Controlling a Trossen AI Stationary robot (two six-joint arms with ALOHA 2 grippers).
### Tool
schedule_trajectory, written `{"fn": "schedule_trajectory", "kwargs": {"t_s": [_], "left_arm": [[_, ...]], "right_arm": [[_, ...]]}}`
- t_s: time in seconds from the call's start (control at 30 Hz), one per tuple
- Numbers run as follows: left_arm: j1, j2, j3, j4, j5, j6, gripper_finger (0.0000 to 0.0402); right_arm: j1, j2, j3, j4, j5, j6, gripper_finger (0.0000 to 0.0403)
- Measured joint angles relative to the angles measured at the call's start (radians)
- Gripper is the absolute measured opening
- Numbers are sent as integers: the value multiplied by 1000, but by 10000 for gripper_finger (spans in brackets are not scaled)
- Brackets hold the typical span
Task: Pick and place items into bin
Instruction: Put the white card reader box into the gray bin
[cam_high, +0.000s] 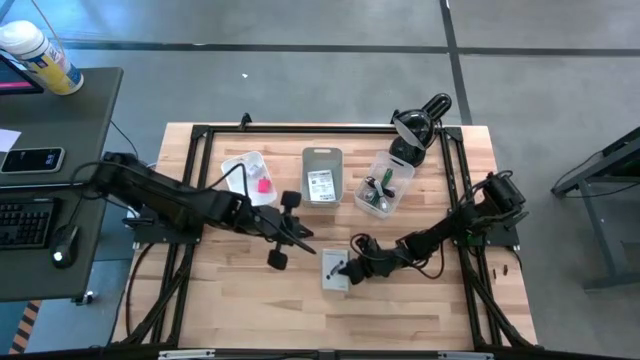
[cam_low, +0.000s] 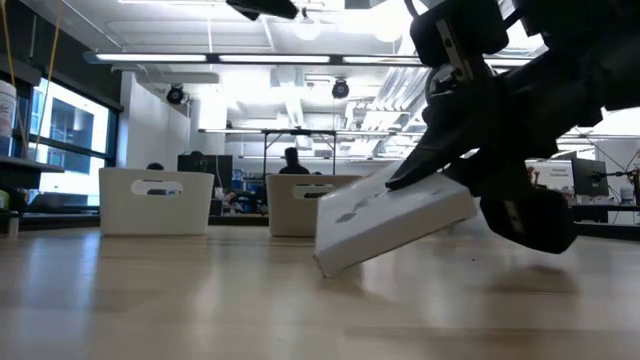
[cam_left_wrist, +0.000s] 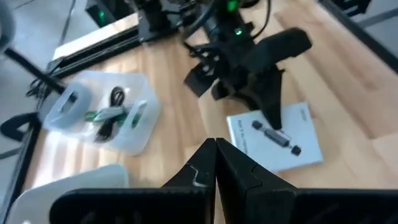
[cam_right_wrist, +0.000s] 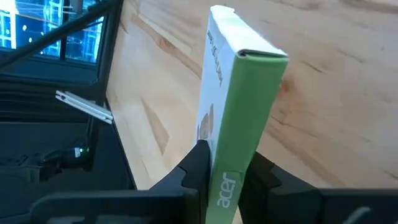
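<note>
While the right arm lifts one end: the flat white box (cam_high: 335, 271) sits tilted on the wooden table (cam_high: 400, 310), its far end raised, its near corner touching the boards in the low view.
Right gripper (cam_high: 342, 268): pinching the white box by its thin green edge, one dark finger on each face.
Left gripper (cam_high: 283, 243): fingers pressed together with nothing between them, hovering above the table just left of the box.
Box: thin cardboard, white faces printed with a small dark gadget, a green side strip with white lettering.
Left bin (cam_high: 250, 178): clear plastic, rounded corners, a pink block (cam_high: 264, 184) inside, close to the left arm.
Middle bin (cam_high: 321, 175): grey-white plastic, rectangular, a printed white card (cam_high: 321, 186) lying in it.
Right bin (cam_high: 384, 187): clear plastic, holding a green pen (cam_left_wrist: 102, 114), a black cable-like piece and small oddments jumbled together.
What stands between: the three bins sit in a row behind the box; bare boards lie between the box and the row.
Frame: black metal rails (cam_high: 320, 129) run round the tabletop, with a black camera mount near the right bin.
Beyond the table: a desk with a keyboard (cam_high: 22, 221), a mouse and a phone to the left.
</note>
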Motion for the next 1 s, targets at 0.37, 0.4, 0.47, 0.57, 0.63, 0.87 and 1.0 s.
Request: {"fn": "schedule_trajectory", "kwargs": {"t_s": [0.37, 0.4, 0.47, 0.57, 0.63, 0.87, 1.0], "left_arm": [[0, -60, 0, -130, -74, -14, 0], [0, -60, 0, -138, -76, -16, 0], [0, -61, 0, -151, -77, -23, 0], [0, -64, 0, -161, -79, -24, 0], [0, -64, 0, -175, -80, -24, 0], [0, -64, 0, -206, -81, -28, 0], [0, -63, 0, -209, -81, -28, 0]], "right_arm": [[-11, -40, 0, 35, 41, -57, 45], [-16, -49, 0, 36, 41, -71, 47], [-30, -67, 0, 49, 41, -99, 47], [-51, -104, 0, 56, 41, -143, 41], [-66, -134, 0, 52, 41, -176, 38], [-124, -247, 2, 45, 41, -286, 48], [-163, -310, 2, 35, 40, -355, 39]]}}
